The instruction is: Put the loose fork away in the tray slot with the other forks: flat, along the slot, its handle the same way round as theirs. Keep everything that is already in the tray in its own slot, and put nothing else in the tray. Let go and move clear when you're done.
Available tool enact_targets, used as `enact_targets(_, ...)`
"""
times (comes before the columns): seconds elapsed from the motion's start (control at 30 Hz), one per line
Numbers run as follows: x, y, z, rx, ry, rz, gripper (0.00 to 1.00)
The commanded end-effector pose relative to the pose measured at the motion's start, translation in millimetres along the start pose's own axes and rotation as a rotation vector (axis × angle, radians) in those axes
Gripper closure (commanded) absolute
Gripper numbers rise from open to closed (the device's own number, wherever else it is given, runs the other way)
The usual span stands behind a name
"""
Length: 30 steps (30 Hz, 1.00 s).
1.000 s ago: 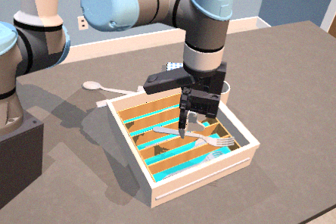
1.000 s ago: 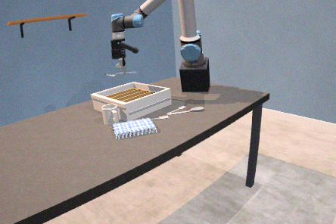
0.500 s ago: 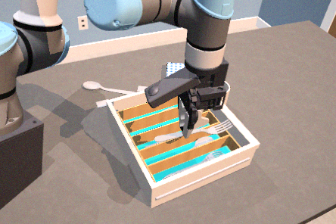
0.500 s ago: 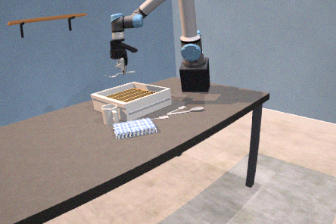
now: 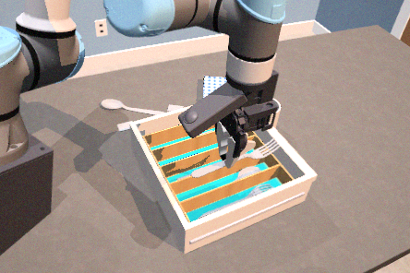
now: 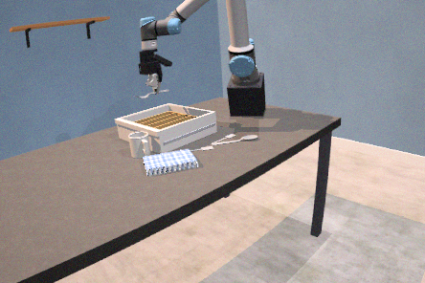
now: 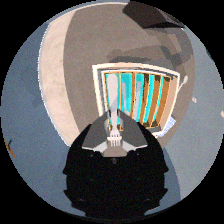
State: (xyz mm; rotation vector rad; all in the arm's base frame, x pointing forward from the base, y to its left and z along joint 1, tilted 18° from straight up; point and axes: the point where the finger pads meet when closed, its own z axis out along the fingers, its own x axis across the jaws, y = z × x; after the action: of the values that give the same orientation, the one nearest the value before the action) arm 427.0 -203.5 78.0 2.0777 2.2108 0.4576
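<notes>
Looks like a plain home room: blue walls, white baseboard and wall outlet [image 5: 101, 27] at upper left, a wooden wall shelf [image 6: 59, 24], dark table [image 6: 268, 147], tan floor.
</notes>
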Motion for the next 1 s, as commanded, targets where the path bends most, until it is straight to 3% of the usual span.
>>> enact_targets(0.0, -0.4, 0.2, -0.4, 0.003, 0.0, -0.009, 0.97)
enact_targets(0.2, -0.8, -1.1, -0.9, 0.047, -0.001, -0.01, 0.97)
enact_targets(0.97, -0.8, -1.1, -0.8, 0.047, -0.001, -0.01, 0.97)
